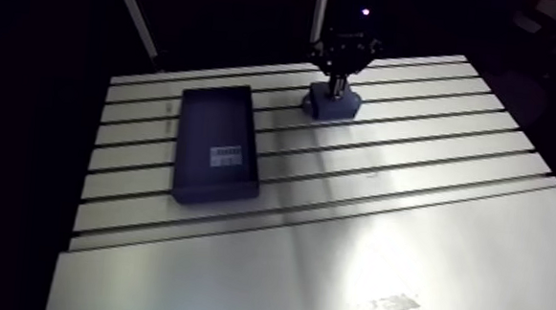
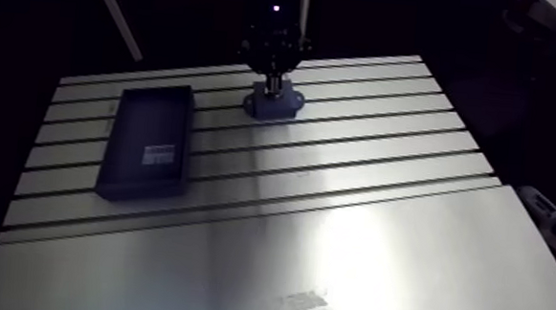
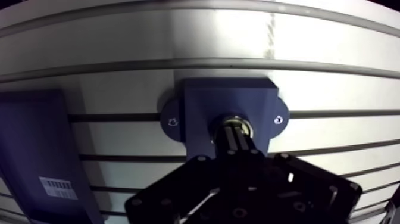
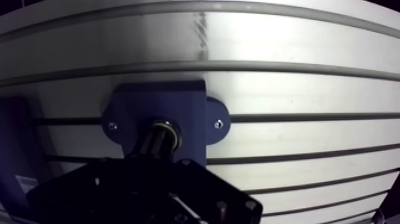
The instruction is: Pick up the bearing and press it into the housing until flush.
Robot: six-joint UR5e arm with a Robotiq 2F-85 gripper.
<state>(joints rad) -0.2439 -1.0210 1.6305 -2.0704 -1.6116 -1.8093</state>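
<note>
A dark blue housing [image 3: 199,110] with two screw ears sits on the slotted table [image 3: 333,89]. In its bore lies the bearing, seen as a silvery ring [image 3: 236,117]. My gripper [image 3: 237,132] comes straight down on it, its two fingers [image 3: 232,140] pressed side by side, tips on the ring's middle. How deep the bearing sits is hidden by the fingers. The arm view shows the gripper [image 1: 345,74] standing upright on the housing [image 1: 333,102] near the table's far edge.
A dark rectangular tray [image 1: 217,144] with a white barcode label [image 1: 227,155] lies left of the housing, a short gap away. A smooth metal sheet [image 1: 348,278] covers the near part of the table.
</note>
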